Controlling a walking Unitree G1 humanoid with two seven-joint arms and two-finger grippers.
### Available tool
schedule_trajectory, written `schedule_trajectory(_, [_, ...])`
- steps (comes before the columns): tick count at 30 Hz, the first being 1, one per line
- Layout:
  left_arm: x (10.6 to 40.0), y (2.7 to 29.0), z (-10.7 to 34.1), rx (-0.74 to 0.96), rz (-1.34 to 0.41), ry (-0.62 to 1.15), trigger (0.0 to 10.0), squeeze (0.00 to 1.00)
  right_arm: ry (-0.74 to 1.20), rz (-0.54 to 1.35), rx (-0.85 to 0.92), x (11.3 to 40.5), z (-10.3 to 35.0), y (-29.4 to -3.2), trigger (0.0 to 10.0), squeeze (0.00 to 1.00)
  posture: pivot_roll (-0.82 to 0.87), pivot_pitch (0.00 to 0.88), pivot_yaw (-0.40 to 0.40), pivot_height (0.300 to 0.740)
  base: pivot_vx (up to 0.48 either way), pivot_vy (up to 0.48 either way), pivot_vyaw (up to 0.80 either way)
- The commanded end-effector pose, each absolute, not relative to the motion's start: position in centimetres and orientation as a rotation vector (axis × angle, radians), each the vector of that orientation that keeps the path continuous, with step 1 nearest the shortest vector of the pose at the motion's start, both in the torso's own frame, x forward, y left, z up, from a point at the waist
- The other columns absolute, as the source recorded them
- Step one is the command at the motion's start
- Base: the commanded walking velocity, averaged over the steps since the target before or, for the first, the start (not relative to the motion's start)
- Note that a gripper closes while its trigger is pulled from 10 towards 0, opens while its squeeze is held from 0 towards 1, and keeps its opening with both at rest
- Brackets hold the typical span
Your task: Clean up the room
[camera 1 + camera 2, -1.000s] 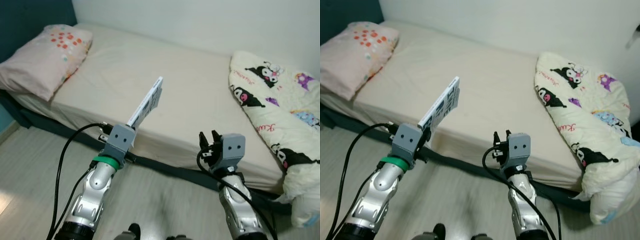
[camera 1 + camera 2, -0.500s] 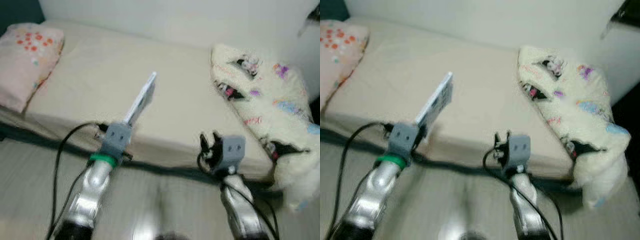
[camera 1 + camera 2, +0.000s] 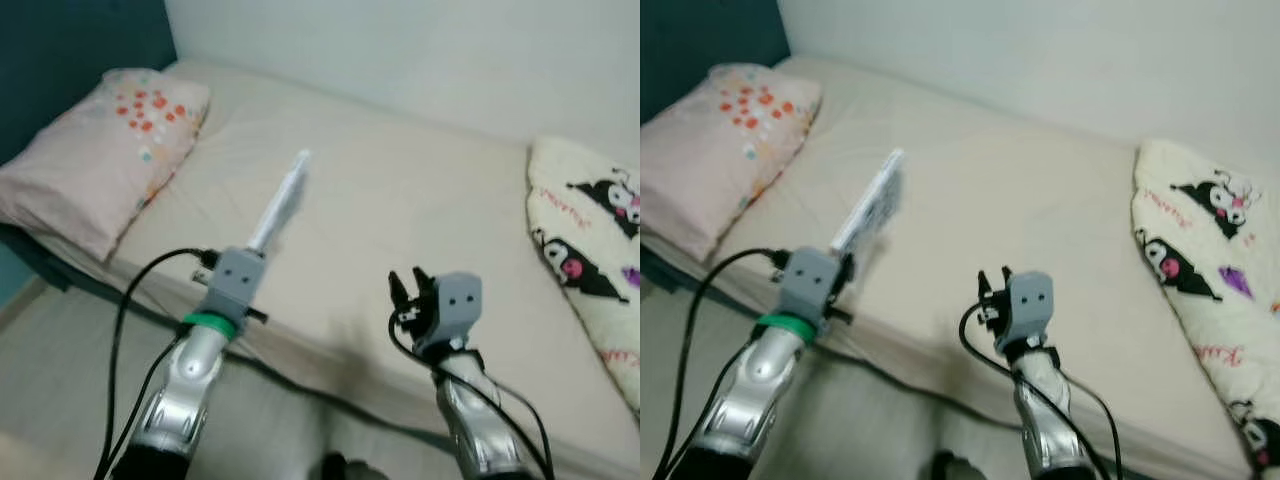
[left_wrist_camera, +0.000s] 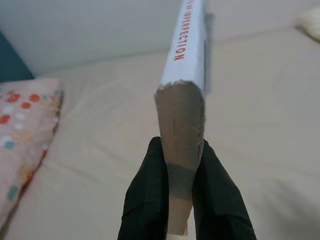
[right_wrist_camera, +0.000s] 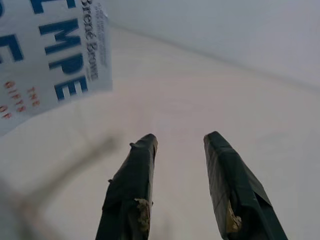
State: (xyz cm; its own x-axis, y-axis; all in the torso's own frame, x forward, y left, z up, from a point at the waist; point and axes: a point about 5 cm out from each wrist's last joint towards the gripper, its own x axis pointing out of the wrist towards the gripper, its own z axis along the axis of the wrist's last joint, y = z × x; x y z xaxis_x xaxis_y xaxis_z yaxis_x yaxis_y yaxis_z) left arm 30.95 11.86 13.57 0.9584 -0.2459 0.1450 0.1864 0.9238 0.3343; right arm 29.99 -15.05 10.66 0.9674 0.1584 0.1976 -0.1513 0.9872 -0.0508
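Note:
My left gripper [image 3: 250, 258] is shut on a thin white book [image 3: 280, 203] and holds it up edge-on over the near side of the bed [image 3: 400, 210]. In the left wrist view the book's spine [image 4: 187, 50] with red lettering rises between the two black fingers [image 4: 150, 200]. My right gripper [image 3: 410, 290] hovers over the bed's near edge, open and holding nothing; its fingers [image 5: 132, 185] stand apart above the beige sheet. The book's cover [image 5: 50, 55] with blue letters appears in the right wrist view.
A pink pillow [image 3: 105, 150] with red dots lies at the bed's left end against a dark teal headboard [image 3: 70, 60]. A cream cartoon-print blanket [image 3: 590, 270] is bunched at the right end. A white wall [image 3: 420, 50] runs behind the bed. Wood floor [image 3: 60, 380] lies below.
The camera has swung left, so the pillow is further into view and most of the blanket has left the frame. Both arms keep their pose, the book still held.

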Motion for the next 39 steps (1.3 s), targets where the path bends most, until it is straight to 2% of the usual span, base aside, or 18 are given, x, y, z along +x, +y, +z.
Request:
schedule_trajectory(1, [30.80,12.83,13.62,0.335,-0.187,-0.196,10.0,0.00,-0.172,0.168,-0.022,29.59,9.89,-14.69,10.0,0.00,0.00,0.109,-0.033,0.740,0.480,0.000,0.00])
schedule_trajectory(3, [30.80,12.82,13.61,0.333,-0.186,-0.194,10.0,0.00,-0.169,0.173,-0.021,29.57,9.87,-14.68,10.0,0.00,0.00,0.109,-0.033,0.740,0.427,0.000,0.00])
schedule_trajectory(39, [30.72,12.72,13.19,0.306,-0.191,-0.156,10.0,0.00,-0.146,0.187,-0.018,29.39,9.56,-14.45,10.0,0.00,0.00,0.111,-0.028,0.740,0.000,0.000,0.00])
